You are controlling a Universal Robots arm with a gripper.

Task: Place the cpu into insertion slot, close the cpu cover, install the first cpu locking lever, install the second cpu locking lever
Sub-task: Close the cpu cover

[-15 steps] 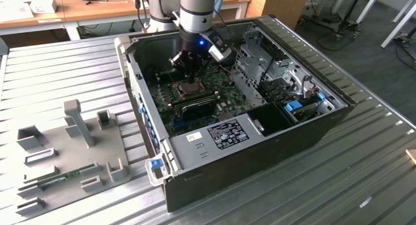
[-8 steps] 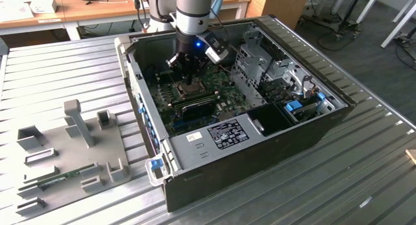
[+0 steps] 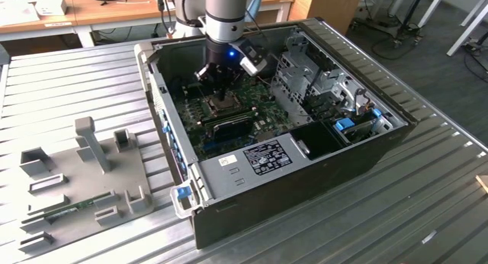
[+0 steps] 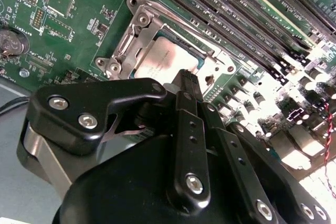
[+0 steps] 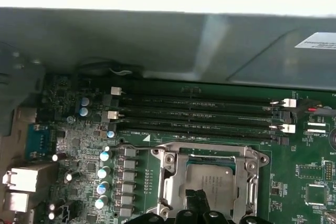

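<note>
While the Universal Robots arm is reaching down into the open black tower computer case point(image 3: 366, 155), its black two-fingered gripper point(image 3: 221, 96) is hanging directly over the insertion slot point(image 3: 230, 110), the small square socket on the green circuit board point(image 3: 255, 95). The fingers are pressed together with nothing between them, which is plainest in the second wrist view, where the gripper point(image 4: 187, 80) is narrowing to a single tip.

The relation that matters is short. The cpu point(image 4: 165, 61), a thin pale beige-silver square chip, is lying flat in the socket just beyond that tip, on the side facing the long black memory slots point(image 4: 220, 14). The cpu cover point(image 4: 131, 40), a thin silvery metal frame plate with a square window, appears to be lying down around the chip, so the chip is showing through the window. The tip is sitting at the frame's near edge. I cannot tell whether it is touching the metal or whether either locking lever is latched.

The first wrist view is giving the layout squarely: the cpu point(image 5: 210, 179) framed by the cover point(image 5: 170, 182), the memory slots point(image 5: 194, 114) running parallel to the frame's far edge, and the gripper point(image 5: 198, 203) at its near edge. The exterior view is adding the arm's upright stance over the socket.
</note>
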